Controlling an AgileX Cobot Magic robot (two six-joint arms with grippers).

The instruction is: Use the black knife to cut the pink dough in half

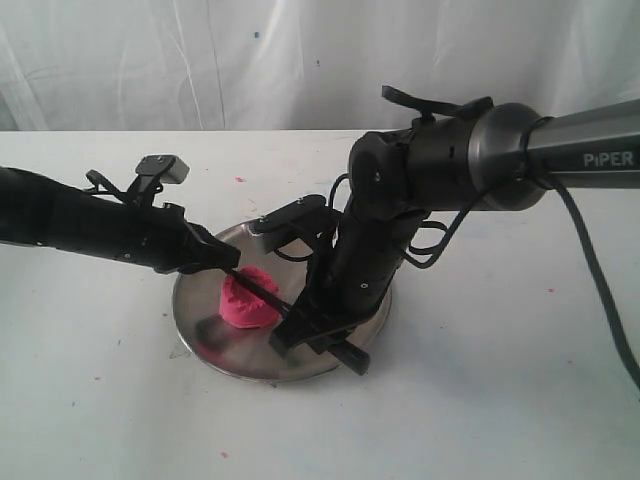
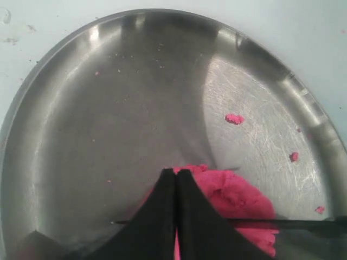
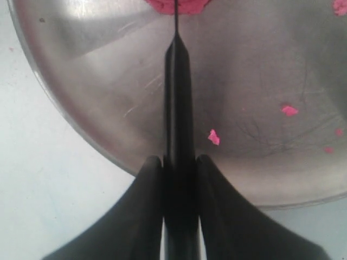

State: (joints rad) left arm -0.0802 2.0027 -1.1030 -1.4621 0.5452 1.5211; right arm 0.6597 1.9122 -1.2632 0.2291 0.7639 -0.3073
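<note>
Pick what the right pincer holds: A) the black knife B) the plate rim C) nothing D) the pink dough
A: in the right wrist view the right pincer is shut on the knife by its handle, with the blade pointing at the dough on the plate.

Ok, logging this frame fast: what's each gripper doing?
Left gripper: shut, fingers together, resting on the knife blade above the pink dough.
Right gripper: shut on the black knife, blade at the dough.
</note>
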